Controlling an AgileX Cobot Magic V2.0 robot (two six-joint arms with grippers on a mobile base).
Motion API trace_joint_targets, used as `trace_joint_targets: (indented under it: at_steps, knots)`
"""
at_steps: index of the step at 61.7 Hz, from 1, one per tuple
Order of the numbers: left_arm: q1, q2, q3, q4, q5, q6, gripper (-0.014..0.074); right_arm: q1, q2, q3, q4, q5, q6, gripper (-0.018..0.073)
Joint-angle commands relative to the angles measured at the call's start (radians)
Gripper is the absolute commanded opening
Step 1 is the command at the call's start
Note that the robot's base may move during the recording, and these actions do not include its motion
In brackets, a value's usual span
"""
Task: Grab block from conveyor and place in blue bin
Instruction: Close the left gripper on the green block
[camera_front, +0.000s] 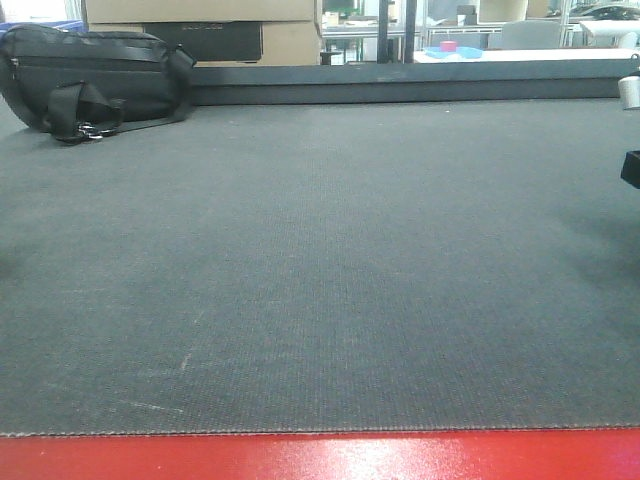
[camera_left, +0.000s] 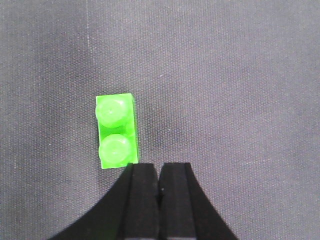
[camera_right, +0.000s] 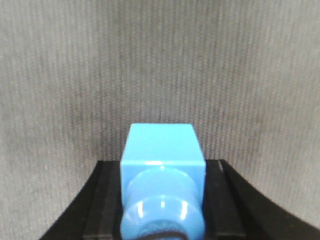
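Observation:
The conveyor (camera_front: 320, 260) is dark grey woven matting with a glossy red front edge (camera_front: 320, 457). In the left wrist view a bright green two-stud block (camera_left: 116, 131) lies flat on the matting. My left gripper (camera_left: 159, 167) is shut and empty, its tips just below and right of the block. My right gripper (camera_right: 162, 165) is shut on a light blue block (camera_right: 161, 145) and holds it above the matting, the stud facing the camera. In the front view neither block shows. A small blue bin-like thing (camera_front: 455, 50) sits far back on a table.
A black bag (camera_front: 95, 80) with a strap lies on the conveyor at the far left. Cardboard boxes (camera_front: 200, 25) stand behind it. A black arm part (camera_front: 631, 168) and a silver cylinder (camera_front: 628, 92) show at the right edge.

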Motion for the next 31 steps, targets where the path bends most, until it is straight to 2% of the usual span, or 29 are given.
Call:
trace_joint_targets:
  at_steps: [1,7,14,23,27,31]
  knots:
    - [-0.005,0.0,-0.007,-0.012,-0.01,-0.01,-0.0109,0.0,-0.003,0.002,-0.003,-0.006,0.001,-0.016]
    - [-0.005,0.0,-0.007,-0.012,-0.034,-0.01,-0.0056,0.0,-0.015,0.0,-0.003,0.002,0.001,-0.0162]
    - [-0.005,0.0,-0.007,-0.012,-0.063,-0.01,0.013,0.0,-0.041,-0.007,-0.003,0.026,0.001,-0.0162]
    - [-0.005,0.032,-0.007,-0.007,-0.071,-0.018,0.0416,0.0,-0.077,-0.009,-0.003,0.017,0.001,-0.0162]
    - [0.002,0.061,-0.007,0.003,-0.068,-0.044,0.0475,0.0,-0.088,-0.009,-0.001,0.023,0.001,-0.0162]
    - [0.013,0.092,-0.007,0.011,-0.068,-0.065,0.0488,0.0,-0.101,-0.009,0.007,0.032,0.001,-0.0162]
